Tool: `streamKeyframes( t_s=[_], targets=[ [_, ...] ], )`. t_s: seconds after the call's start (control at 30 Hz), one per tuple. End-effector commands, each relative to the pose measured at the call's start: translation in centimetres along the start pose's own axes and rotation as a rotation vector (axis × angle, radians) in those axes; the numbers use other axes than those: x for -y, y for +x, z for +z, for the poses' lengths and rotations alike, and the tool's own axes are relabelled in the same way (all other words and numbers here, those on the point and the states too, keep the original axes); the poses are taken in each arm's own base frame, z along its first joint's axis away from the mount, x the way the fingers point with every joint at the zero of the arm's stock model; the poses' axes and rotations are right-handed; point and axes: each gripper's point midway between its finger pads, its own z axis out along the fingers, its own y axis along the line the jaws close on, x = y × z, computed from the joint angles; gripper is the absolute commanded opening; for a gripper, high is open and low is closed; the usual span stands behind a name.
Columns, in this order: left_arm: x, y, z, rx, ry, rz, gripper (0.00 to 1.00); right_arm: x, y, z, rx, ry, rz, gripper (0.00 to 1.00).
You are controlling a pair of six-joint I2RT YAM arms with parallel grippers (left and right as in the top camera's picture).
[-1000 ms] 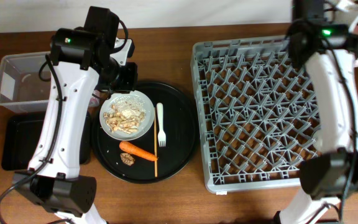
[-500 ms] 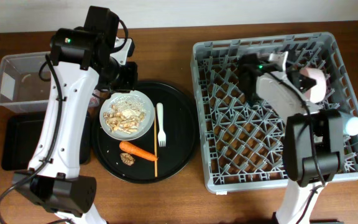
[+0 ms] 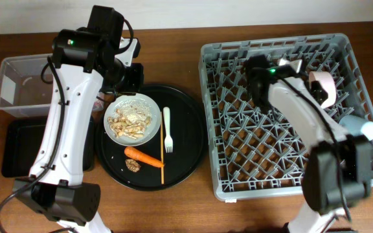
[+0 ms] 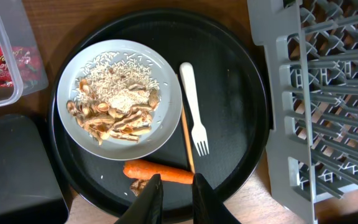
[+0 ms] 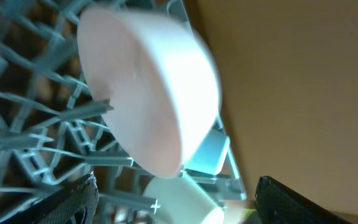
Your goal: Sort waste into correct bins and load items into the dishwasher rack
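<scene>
Lying beside plate [image 4: 169,118], fork [image 4: 193,112], chopstick [image 4: 187,140], carrot [image 4: 160,172]

Left arm [image 3: 63,129], right arm [image 3: 296,107]: white rounded shells, black joints, thin black cables alongside, small green light on each upper joint. Left gripper [image 4: 174,186]: black.

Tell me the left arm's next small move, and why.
Probably lower the left gripper toward the carrot: it is open and empty, and the carrot lies loose on the round black tray just ahead of its tips in the wrist view, not yet binned.
</scene>
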Motion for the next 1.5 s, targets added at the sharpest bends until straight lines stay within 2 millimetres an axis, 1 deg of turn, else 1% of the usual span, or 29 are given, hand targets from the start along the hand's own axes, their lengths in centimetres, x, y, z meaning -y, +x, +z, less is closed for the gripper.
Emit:
streamKeyframes(
  t_s=[0.0, 0.03, 0.07, 0.1, 0.17, 0.2, 0.23, 0.27, 0.33, 0.37, 0.4, 0.43, 0.47, 0.57, 0.6, 0.63, 0.67, 0.7, 0.77, 0.8, 0.87, 0.93, 1.03, 1.2, 1.3, 1.33, 1.37, 1.43, 1.47],
  targets=[
    [0.1, 0.0, -0.8, 0.022, -0.002, 0.017, 0.17, 5.1, -2.7, -3.4, 0.039, -0.223, 0.303, 0.83],
    [0.1, 0.0, -0.8, 0.022, -0.002, 0.017, 0.16, 6.2, -2.7, -3.4, 0.033, -0.253, 0.348, 0.83],
    [0.1, 0.0, -0.8, 0.023, -0.002, 0.018, 0.17, 7.7, -2.3, -2.8, 0.009, -0.284, 0.403, 0.83],
    [0.1, 0.0, -0.8, 0.022, -0.002, 0.017, 0.17, 8.5, -1.8, -1.6, -0.03, -0.304, 0.438, 0.84],
    [0.1, 0.0, -0.8, 0.022, -0.002, 0.017, 0.17, 9.1, -0.9, 1.2, -0.108, -0.316, 0.488, 0.83],
    [0.1, 0.0, -0.8, 0.022, -0.002, 0.017, 0.17, 8.6, -1.2, 2.4, -0.124, -0.352, 0.485, 0.82],
    [0.1, 0.0, -0.8, 0.022, -0.002, 0.017, 0.17, 6.7, -2.0, 4.0, -0.133, -0.44, 0.435, 0.82],
    [0.1, 0.0, -0.8, 0.022, -0.002, 0.017, 0.17, 5.9, -2.0, 4.7, -0.147, -0.455, 0.428, 0.81],
    [0.1, 0.1, -0.8, 0.019, -0.002, 0.017, 0.17, 3.3, -1.1, 6.7, -0.22, -0.453, 0.381, 0.81],
    [0.1, 0.2, -0.8, 0.015, -0.002, 0.016, 0.17, 1.6, -0.6, 7.4, -0.252, -0.455, 0.344, 0.82],
    [0.1, 0.3, -0.8, 0.011, -0.002, 0.016, 0.17, -0.1, -0.2, 7.7, -0.281, -0.482, 0.313, 0.83],
    [0.1, 0.4, -0.8, 0.004, -0.003, 0.015, 0.17, -1.9, 0.1, 7.3, -0.299, -0.548, 0.247, 0.84],
    [0.1, 0.6, -0.8, -0.001, -0.003, 0.014, 0.17, -2.1, 0.3, 7.2, -0.304, -0.56, 0.235, 0.83],
    [0.1, 0.7, -0.8, -0.004, -0.004, 0.013, 0.17, -0.9, -0.2, 5.6, -0.279, -0.601, 0.262, 0.85],
    [0.1, 0.7, -0.8, -0.004, -0.004, 0.013, 0.17, -1.5, -0.5, 4.3, -0.256, -0.693, 0.23, 0.86],
    [0.1, 0.6, -0.8, -0.004, -0.004, 0.014, 0.17, -2.6, -0.9, 2.6, -0.225, -0.823, 0.171, 0.87],
    [0.1, 0.6, -0.8, -0.004, -0.004, 0.014, 0.17, -2.9, -0.9, 2.3, -0.224, -0.85, 0.159, 0.87],
    [0.1, 0.7, -0.8, -0.004, -0.004, 0.013, 0.17, -2.5, -0.7, 2.7, -0.227, -0.816, 0.154, 0.86],
    [0.0, 0.8, -0.8, -0.012, -0.004, 0.012, 0.17, -0.9, -0.7, 3.6, -0.235, -0.718, 0.219, 0.84],
    [0.0, 0.9, -0.8, -0.016, -0.005, 0.012, 0.17, 0.1, -1.2, 3.3, -0.21, -0.699, 0.252, 0.84],
    [0.0, 0.9, -0.8, -0.015, -0.005, 0.012, 0.17, 1.4, -2.0, 2.6, -0.165, -0.693, 0.28, 0.84],
    [0.0, 0.9, -0.8, -0.016, -0.005, 0.012, 0.17, 3.3, -2.8, 1.9, -0.112, -0.664, 0.313, 0.86],
    [0.0, 1.0, -0.8, -0.02, -0.006, 0.011, 0.17, 5.4, -2.9, 1.9, -0.088, -0.585, 0.35, 0.86],
    [0.0, 1.1, -0.8, -0.023, -0.006, 0.011, 0.17, 5.8, -2.8, 1.7, -0.091, -0.579, 0.378, 0.88],
    [0.0, 1.1, -0.8, -0.024, -0.006, 0.011, 0.17, 5.6, -2.6, 1.6, -0.1, -0.59, 0.372, 0.9],
    [0.0, 1.3, -0.8, -0.03, -0.006, 0.01, 0.17, 5.3, -2.5, 1.4, -0.105, -0.613, 0.363, 0.92],
    [0.0, 1.3, -0.8, -0.031, -0.007, 0.01, 0.17, 4.7, -2.3, 1.0, -0.109, -0.655, 0.333, 0.91],
    [0.0, 1.3, -0.8, -0.03, -0.006, 0.01, 0.17, 2.7, -1.8, -0.1, -0.142, -0.767, 0.287, 0.79],
    [0.0, 1.3, -0.8, -0.031, -0.007, 0.01, 0.17, 1.5, -1.6, -0.9, -0.159, -0.845, 0.269, 0.59]
  ],
)
